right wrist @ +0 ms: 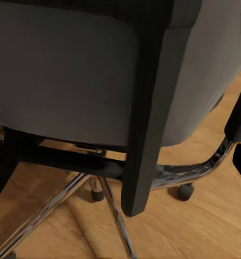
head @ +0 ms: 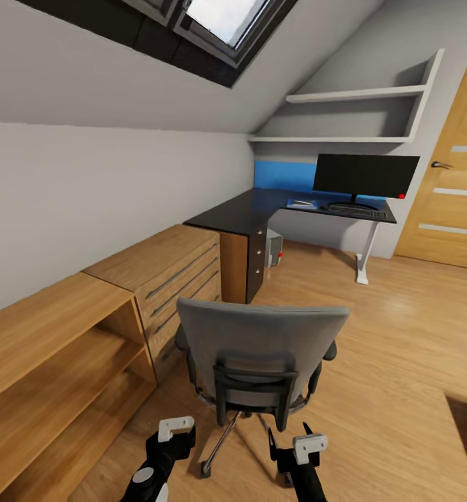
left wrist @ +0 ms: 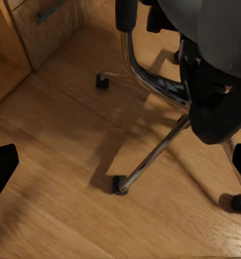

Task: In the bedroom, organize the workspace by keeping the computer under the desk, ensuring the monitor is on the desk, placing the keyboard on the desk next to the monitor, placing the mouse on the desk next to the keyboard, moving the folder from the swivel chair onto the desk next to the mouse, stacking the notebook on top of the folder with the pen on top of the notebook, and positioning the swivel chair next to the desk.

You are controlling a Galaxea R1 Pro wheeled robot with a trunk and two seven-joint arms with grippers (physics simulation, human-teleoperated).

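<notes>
Both grippers, left (head: 175,436) and right (head: 293,446), hang low behind the grey swivel chair (head: 260,352), jaw state indeterminate; beyond, the monitor (head: 364,175) and keyboard (head: 355,210) sit on the black desk (head: 244,209), the computer (head: 274,248) beneath. Left wrist view: chrome chair base (left wrist: 152,156) and castors (left wrist: 118,185) on wood floor (left wrist: 55,162). Right wrist view: chair backrest (right wrist: 71,70) close; no legible writing.
</notes>
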